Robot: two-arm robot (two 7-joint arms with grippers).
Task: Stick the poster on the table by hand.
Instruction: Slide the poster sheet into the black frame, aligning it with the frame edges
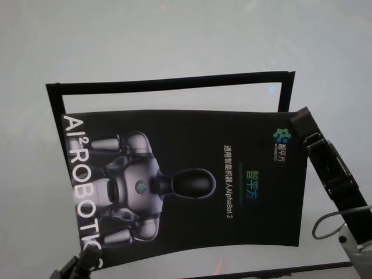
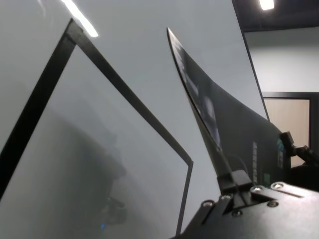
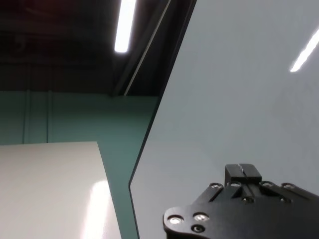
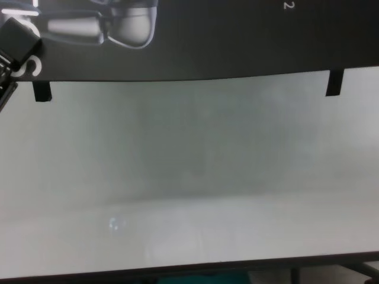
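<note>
The poster (image 1: 186, 180), glossy black with a silver robot figure and white letters, hangs curved above the white table (image 1: 174, 35). My left gripper (image 1: 81, 264) is shut on the poster's near left corner; in the left wrist view the gripper (image 2: 232, 181) pinches the sheet's edge (image 2: 209, 109). In the chest view the left gripper (image 4: 18, 38) is at the top left, and two short ends of the black outline on the table show past the poster's near edge (image 4: 189, 53). My right gripper (image 1: 301, 123) is by the poster's far right corner. Its own view shows the fingertips (image 3: 242, 172) together over bare table (image 3: 249, 74).
A thin black rectangular outline (image 1: 168, 80) lies on the table beyond and partly under the poster; it also shows in the left wrist view (image 2: 124, 94). The table's near edge (image 4: 189, 269) runs along the bottom of the chest view.
</note>
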